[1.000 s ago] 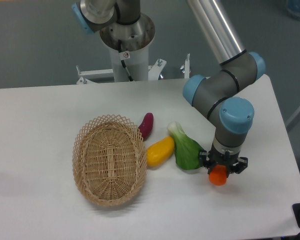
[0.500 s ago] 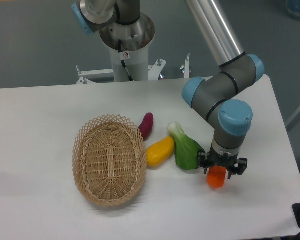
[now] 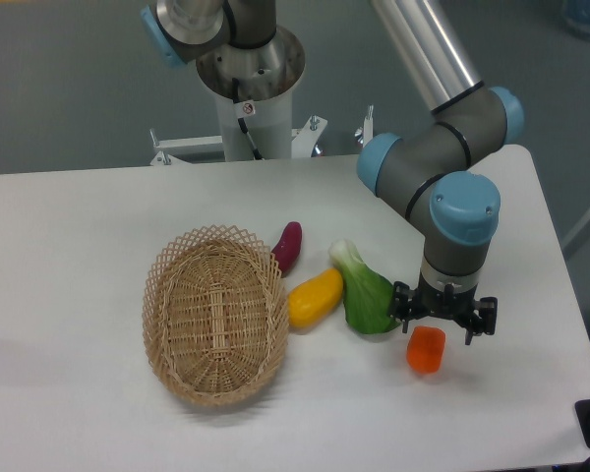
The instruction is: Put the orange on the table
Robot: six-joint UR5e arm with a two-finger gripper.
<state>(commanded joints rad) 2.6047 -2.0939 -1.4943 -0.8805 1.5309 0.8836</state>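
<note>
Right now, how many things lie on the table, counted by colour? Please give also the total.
Orange: 1, the orange
Yellow: 1, the oval fruit
Green: 1, the leafy vegetable
Purple: 1, the small eggplant
Tan: 1, the wicker basket
Total: 5 things on the table

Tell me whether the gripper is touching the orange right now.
Apart. The fixed camera shows the gripper open and raised, its fingers spread wide of the orange, which sits on the table.
</note>
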